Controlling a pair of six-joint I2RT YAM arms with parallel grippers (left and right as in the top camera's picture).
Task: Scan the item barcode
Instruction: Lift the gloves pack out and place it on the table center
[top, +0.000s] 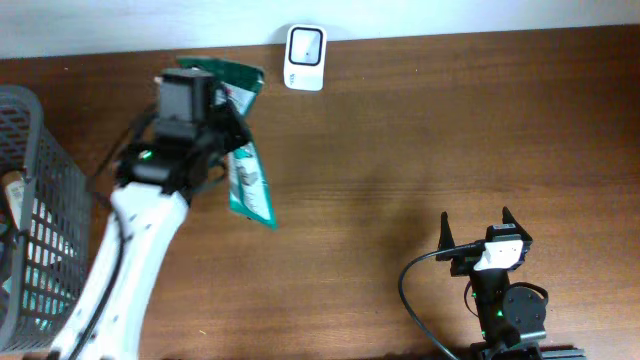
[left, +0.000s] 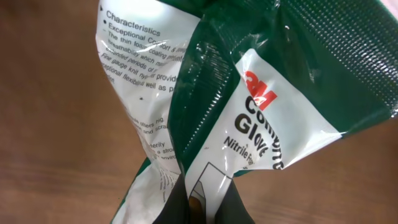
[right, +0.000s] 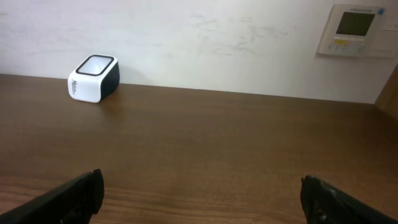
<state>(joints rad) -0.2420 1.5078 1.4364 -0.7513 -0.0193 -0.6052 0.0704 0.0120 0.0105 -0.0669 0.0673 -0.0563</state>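
— Brown worktop (top: 400, 150); where's the pack (top: 247, 180)?
— Held over it near the scanner (top: 304, 57), left fingers (left: 171, 211) clamped on its middle. Looks light, limp, slick film, so pinch a seam or it may fold. Right fingers (right: 74, 199) stand apart, empty.

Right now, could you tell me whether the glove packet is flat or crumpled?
Crumpled: the glove packet is creased and folded over, pinched in the shut left hand.
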